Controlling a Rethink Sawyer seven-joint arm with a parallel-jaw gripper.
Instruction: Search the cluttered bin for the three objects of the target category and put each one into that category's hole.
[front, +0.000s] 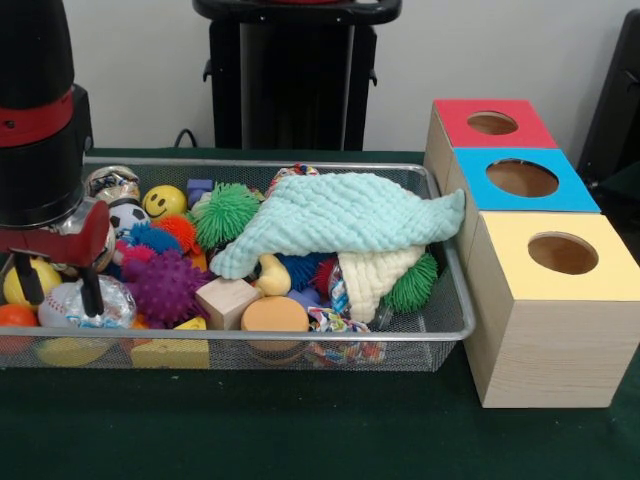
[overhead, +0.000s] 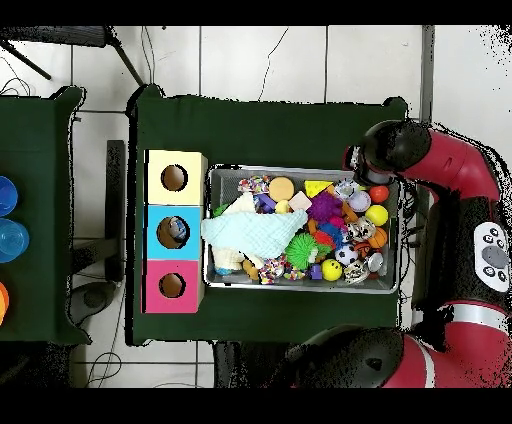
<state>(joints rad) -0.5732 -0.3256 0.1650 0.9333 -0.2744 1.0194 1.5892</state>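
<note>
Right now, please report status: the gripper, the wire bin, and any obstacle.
Gripper open, low over the silver wire-mesh bin, holding nothing. Bin full of toys. Pale green cloth covers the toys nearest the boxes.

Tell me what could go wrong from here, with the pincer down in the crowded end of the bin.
The open pincer sits among tightly packed balls, so closing may catch two at once, perhaps the silver crinkly ball and a neighbour. The mint cloth covers much of the bin; items under it could be missed. Lifting from under it might drag the cloth along.
</note>
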